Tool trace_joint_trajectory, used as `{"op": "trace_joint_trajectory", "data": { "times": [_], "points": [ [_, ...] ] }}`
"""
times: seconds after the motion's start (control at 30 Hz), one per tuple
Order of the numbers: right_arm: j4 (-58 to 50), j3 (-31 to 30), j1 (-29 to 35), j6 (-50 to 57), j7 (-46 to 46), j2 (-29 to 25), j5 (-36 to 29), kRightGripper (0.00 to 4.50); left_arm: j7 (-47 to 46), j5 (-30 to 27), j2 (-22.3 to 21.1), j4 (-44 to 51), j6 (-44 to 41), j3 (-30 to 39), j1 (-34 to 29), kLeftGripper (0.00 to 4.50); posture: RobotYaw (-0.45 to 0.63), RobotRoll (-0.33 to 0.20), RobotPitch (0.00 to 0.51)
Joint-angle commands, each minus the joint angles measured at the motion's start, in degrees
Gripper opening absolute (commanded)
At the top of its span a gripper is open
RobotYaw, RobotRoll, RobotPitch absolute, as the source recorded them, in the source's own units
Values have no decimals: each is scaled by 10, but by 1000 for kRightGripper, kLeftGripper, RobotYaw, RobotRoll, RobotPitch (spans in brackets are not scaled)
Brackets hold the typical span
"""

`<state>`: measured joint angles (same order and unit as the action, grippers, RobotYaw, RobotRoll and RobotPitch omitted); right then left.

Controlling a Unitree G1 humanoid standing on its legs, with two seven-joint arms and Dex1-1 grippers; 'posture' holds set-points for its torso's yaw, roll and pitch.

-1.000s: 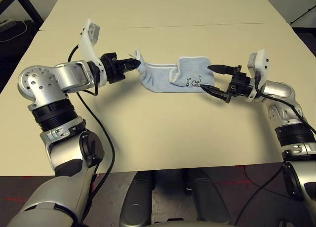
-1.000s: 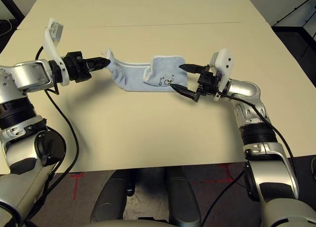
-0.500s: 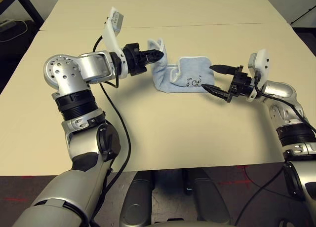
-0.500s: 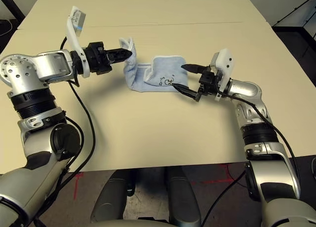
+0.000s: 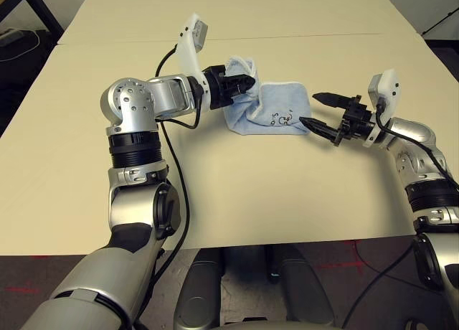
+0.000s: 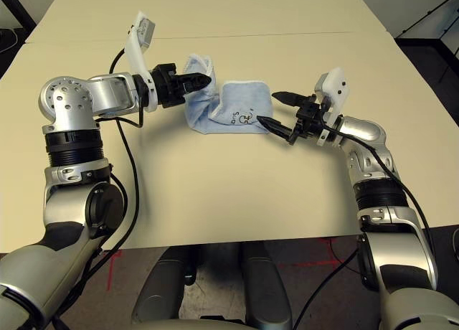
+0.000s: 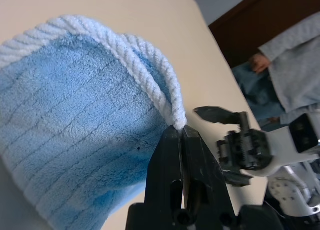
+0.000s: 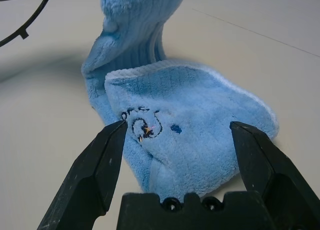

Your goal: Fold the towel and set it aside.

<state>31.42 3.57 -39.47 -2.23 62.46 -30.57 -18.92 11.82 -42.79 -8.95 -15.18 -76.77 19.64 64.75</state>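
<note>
Item: towel, light blue, white stitched edging, small dark embroidered mark on the flap nearest the robot. It lies mid-table, bunched, its left end lifted off the surface.

Change since a second ago: the left claw has carried its pinched corner rightward, over the towel's own body, so the cloth, then stretched long, is now gathered into a short heap with a raised hump at its left. The right claw has drawn slightly away from the towel's right edge; earlier its lower finger hovered over the cloth's edge.

Left claw: clamped tight on the towel's white corded edge; the wrist view shows the two black fingers pressed together with the cord emerging at their tips.

Right claw: spread wide, holding nothing, just beside the towel's right edge and apart from it, the marked flap framed between its fingers.

Room: table, cream, bare on the robot's side of the towel and beyond it; a seam runs across the surface past the towel.

Hard to make out: the towel's underside and folded-under layers; the far end of the raised hump behind the left claw. A person's grey sleeve shows past the table's edge, cut off.
</note>
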Motion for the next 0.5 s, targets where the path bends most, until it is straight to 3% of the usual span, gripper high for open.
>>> {"op": "trace_joint_trajectory", "data": {
  "times": [0.03,0.23,0.5],
  "points": [
    [-7,8,11,-1,-1,1,-1,4500,11,-1,16,-20,14,-7,23,92,93,0,222],
    [-8,7,10,-1,-4,3,-1,4500,35,9,27,-44,37,-34,38,92,92,0,222],
    [-15,4,14,0,-5,4,1,4500,103,51,8,-63,81,-120,24,92,89,0,224]
  ]
}}
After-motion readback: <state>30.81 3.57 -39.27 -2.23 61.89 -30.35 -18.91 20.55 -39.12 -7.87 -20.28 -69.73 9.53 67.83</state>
